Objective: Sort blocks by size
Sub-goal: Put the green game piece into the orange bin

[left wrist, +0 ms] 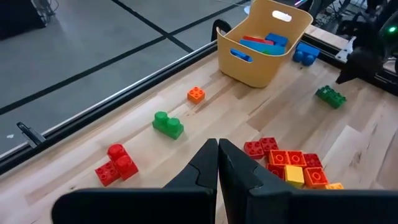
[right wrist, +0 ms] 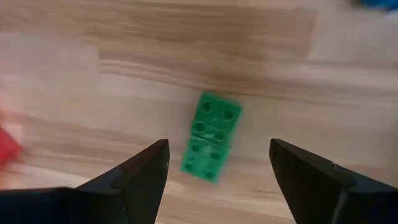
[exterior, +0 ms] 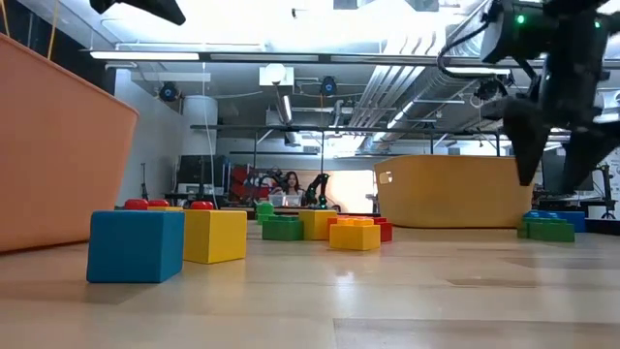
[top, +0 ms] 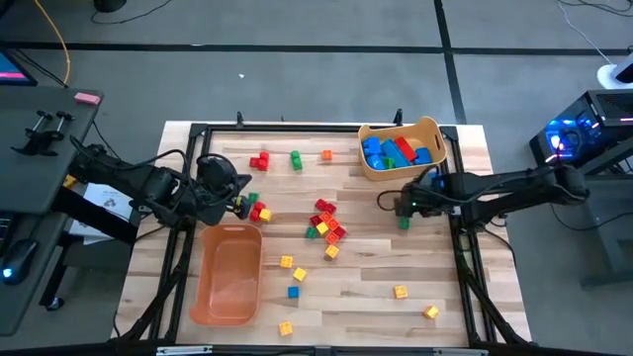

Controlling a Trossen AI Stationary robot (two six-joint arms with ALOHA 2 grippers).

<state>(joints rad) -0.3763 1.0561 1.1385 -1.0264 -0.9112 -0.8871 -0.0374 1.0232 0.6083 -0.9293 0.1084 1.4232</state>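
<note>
Small studded blocks lie scattered on the wooden table, with a red, yellow and orange cluster (top: 326, 222) at the middle. A green oblong block (right wrist: 211, 137) lies flat on the table near the yellow bin. My right gripper (right wrist: 218, 148) is open and hovers above it, one finger on either side, touching nothing; the low view shows the gripper (exterior: 554, 160) clear above the block (exterior: 550, 230). My left gripper (left wrist: 217, 163) is shut, nothing showing between its fingers, at the table's left (top: 240, 203) beside a few small red and yellow blocks (top: 258, 211).
A yellow bin (top: 432, 133) at the far right holds blue, red and green oblong blocks. An orange bin (top: 229, 287) stands at the near left. Red (top: 259, 161), green (top: 296, 159) and orange (top: 327, 155) blocks lie near the far edge. Yellow and blue cubes (top: 293, 269) lie toward the near edge.
</note>
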